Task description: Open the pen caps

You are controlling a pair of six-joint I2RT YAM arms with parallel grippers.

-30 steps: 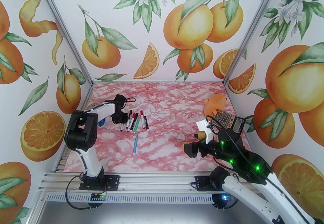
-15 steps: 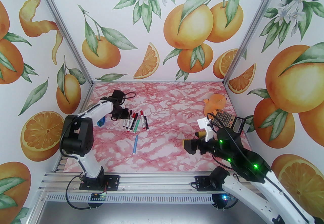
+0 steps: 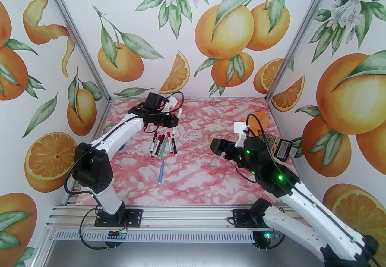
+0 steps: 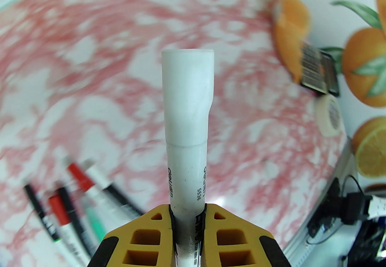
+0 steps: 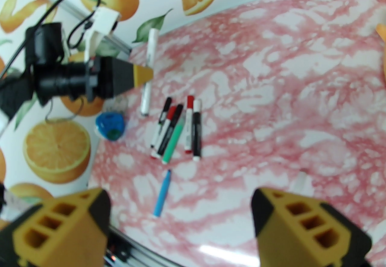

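We are clamping the white pen (image 4: 187,175) in the left gripper (image 4: 187,214), jaws tight on its barrel, above the table (image 3: 211,175); its white cap (image 4: 187,97) is on; the right gripper (image 5: 181,199) is hanging wide open and empty, so next it needs to pinch that cap and pull along the barrel.

left claw (image 4: 187,210) has lifted a white pen (image 4: 187,109); right claw (image 5: 179,199) has swung closer.

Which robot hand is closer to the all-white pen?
The left. The left gripper is shut on the white pen, gripping its barrel below the cap. The right gripper hangs open, apart from it, farther to the right.
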